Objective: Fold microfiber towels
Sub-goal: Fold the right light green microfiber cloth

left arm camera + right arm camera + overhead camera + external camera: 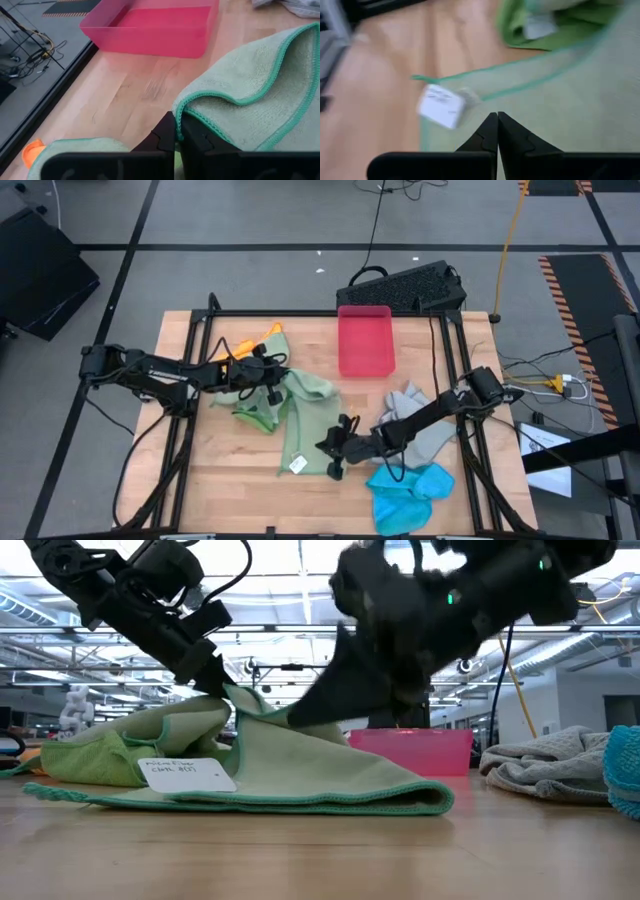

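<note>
The wooden surface (230, 480) fills the middle, and sprawled across its centre is the pale sage towel (310, 430), partly doubled over, its white tag (297, 465) showing near the front edge. Behind it sits the pink tray (365, 340). To the right lies the crumpled grey towel (425, 425), with the blue towel (410, 492) bunched just in front of it. Over on the left – the bright green towel (258, 418) and a scrap of orange towel (262, 340). The left gripper (277, 383) has its fingers pressed together, pinching the sage towel's rear edge and holding it lifted. The right gripper (333, 452) is low over the same towel's front part, fingers pressed together – whether they hold cloth, I can't tell.
</note>
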